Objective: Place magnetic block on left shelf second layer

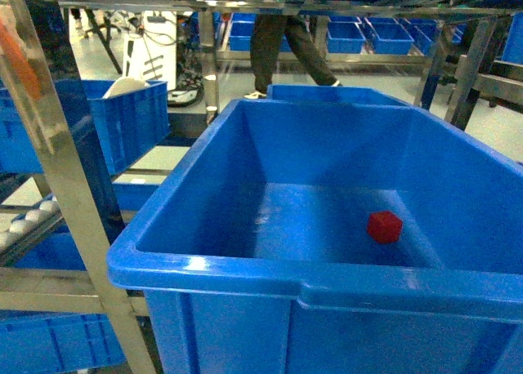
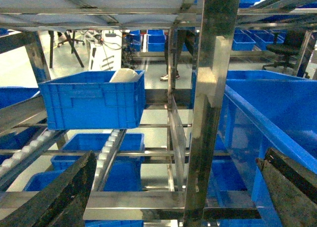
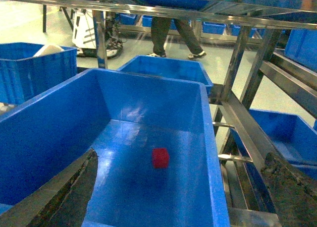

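Warehouse aisle, steel rack (image 1: 57, 186) uprights. Large blue crate (image 3: 210, 152) ahead of right gripper (image 3: 178, 197); jaws wide apart, empty. Magnetic block (image 3: 160, 157) on crate floor, just ahead, between fingers. Descend vertically, centre, close gently.

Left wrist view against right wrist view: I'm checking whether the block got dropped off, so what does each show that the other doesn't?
Only the left wrist view shows the steel upright close up and stacked crates below the roller rails. Only the right wrist view shows the red magnetic block lying free on the floor of the large blue crate. Both show that crate's rim, the smaller blue crate holding something white, a standing person's legs, and open fingers with nothing between them.
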